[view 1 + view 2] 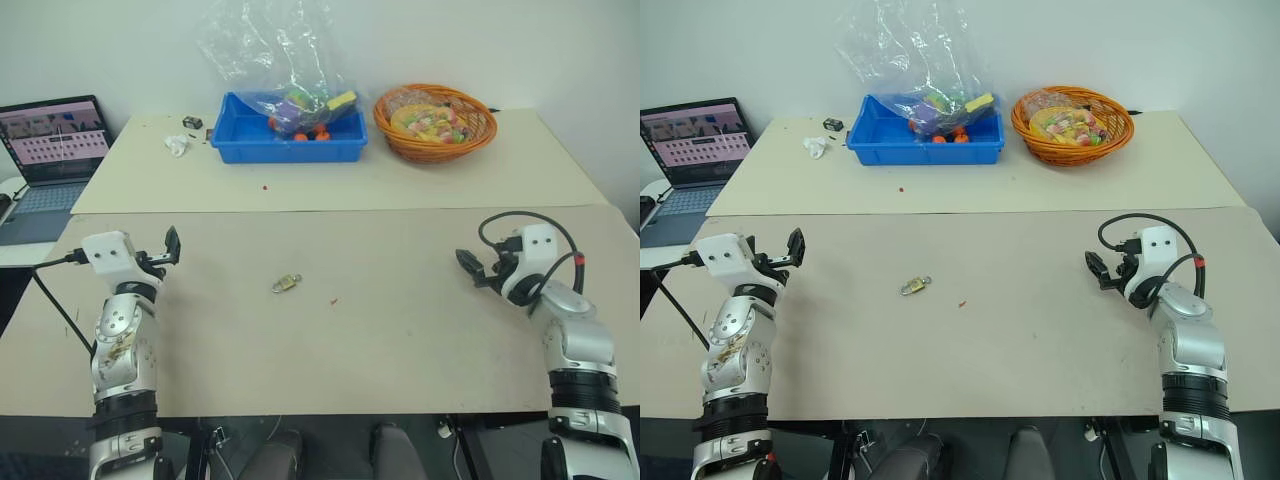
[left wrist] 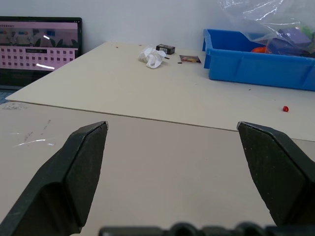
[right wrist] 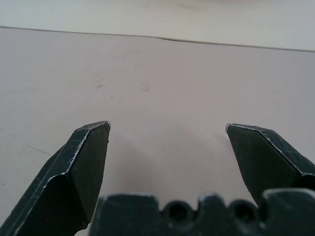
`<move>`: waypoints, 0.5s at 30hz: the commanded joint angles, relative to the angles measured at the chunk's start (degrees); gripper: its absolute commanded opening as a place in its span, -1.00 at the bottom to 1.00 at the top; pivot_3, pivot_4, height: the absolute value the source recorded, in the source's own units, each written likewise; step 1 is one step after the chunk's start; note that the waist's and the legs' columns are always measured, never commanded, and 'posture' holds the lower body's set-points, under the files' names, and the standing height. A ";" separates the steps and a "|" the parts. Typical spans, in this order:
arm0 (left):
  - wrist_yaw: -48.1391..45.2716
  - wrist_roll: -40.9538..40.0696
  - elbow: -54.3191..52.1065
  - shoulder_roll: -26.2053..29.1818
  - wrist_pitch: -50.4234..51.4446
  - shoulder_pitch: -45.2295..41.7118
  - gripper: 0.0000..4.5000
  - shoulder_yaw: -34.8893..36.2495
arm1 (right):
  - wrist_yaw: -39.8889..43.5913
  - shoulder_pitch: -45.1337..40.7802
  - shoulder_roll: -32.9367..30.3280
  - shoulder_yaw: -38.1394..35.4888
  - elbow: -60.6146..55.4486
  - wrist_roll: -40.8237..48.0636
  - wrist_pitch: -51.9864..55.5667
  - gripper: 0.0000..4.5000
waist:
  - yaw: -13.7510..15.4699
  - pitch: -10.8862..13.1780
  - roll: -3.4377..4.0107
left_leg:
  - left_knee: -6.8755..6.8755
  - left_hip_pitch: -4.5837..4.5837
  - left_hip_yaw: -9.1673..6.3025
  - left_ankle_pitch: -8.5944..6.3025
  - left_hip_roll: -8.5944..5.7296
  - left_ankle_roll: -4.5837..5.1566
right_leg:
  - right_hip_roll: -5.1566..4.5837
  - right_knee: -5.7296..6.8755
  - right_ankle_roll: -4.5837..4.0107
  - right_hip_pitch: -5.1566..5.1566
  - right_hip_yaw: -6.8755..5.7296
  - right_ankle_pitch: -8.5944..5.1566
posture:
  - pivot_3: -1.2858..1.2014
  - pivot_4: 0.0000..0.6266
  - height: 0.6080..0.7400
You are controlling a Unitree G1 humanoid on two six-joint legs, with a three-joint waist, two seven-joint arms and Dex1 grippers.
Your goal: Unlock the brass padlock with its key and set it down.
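Beige tabletop [image 1: 400,330] fills the frame's middle, where the brass padlock [image 1: 286,283] lies alone, just left of centre. At lower left the left gripper [image 2: 172,140] is spread empty; at lower right the right gripper [image 3: 167,129] likewise gapes wide.

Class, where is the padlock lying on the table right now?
In the head views the padlock lies on the near table, about midway between the two open grippers, slightly nearer the left one, with a red speck just to its right.
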 commanded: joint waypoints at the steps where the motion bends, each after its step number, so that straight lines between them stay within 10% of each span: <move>1: -3.93 0.13 0.18 2.60 0.33 -1.31 1.00 -1.30 | -1.93 0.26 0.74 -0.85 -2.25 -0.31 -1.89 0.97 | -0.03 0.00 0.00 | 0.00 0.00 0.00 0.00 0.00 0.00 | 0.00 0.00 0.00 0.00 0.00 0.00 | 0.03 -0.52 1.00; 8: -22.90 0.95 -2.31 11.60 -1.00 0.65 1.00 -10.73 | 8.57 -0.21 -1.80 5.65 -9.99 2.57 2.99 0.97 | -0.63 0.01 0.02 | -0.03 0.00 0.05 -0.01 0.01 0.01 | 0.03 0.01 0.00 -0.03 0.07 0.00 | 0.03 -0.52 1.00; 15: -40.01 -9.89 -20.44 20.28 12.16 5.97 1.00 -15.80 | 40.85 6.37 -10.88 8.00 -27.58 25.87 12.81 0.97 | -0.62 0.07 0.03 | -0.30 -0.06 -0.03 -0.04 0.15 0.06 | 0.09 -0.03 0.00 -0.05 -0.05 0.00 | 0.03 -0.52 1.00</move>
